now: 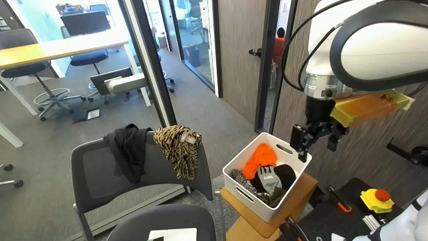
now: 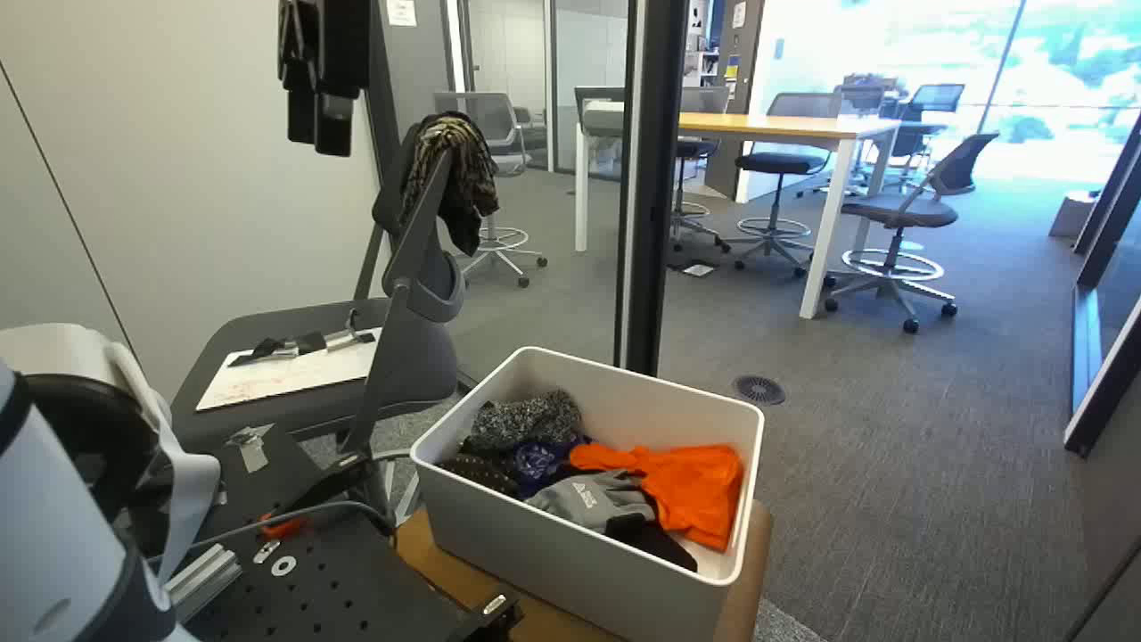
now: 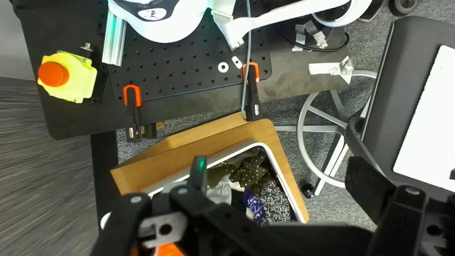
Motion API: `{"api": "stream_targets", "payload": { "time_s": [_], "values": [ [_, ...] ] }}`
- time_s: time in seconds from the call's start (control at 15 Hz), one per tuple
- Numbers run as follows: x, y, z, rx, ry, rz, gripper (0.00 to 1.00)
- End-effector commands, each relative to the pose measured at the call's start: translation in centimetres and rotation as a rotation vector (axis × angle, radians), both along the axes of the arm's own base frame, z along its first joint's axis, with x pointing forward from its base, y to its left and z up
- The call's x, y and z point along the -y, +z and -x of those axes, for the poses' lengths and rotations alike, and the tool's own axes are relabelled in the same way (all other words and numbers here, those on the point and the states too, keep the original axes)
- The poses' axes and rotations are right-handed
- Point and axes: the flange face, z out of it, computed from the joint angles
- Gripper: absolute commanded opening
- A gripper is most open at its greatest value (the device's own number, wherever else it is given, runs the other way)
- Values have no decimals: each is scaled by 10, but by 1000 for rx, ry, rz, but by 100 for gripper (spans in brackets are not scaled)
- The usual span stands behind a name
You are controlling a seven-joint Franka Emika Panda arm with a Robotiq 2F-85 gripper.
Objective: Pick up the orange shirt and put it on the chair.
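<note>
One orange shirt (image 2: pixel 693 486), one basket (image 2: pixel 570 566), two clamps (image 3: pixel 252 97)

Wood-grain panelling (image 1: pixel 371 134) stands behind the gripper (image 1: pixel 317 151) in an exterior view; below it gray carpet (image 1: pixel 217 117) spreads; well apart stand a white-legged table (image 2: pixel 767 127) and bright windows (image 2: pixel 1070 80).

Bin (image 2: pixel 570 568) open above orange shirt (image 2: pixel 700 490) — walls (image 2: pixel 660 417) block sides.
</note>
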Motion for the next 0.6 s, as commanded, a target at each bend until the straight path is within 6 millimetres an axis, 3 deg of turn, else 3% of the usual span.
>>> {"api": "stream_targets", "payload": {
  "time_s": [0.0, 0.33, 0.53],
  "values": [
    [0, 2, 0, 4, 0, -1, 100],
    [-1, 7, -1, 15, 2, -3, 100],
    [3, -2, -10, 53, 9, 30, 100]
  ]
}}
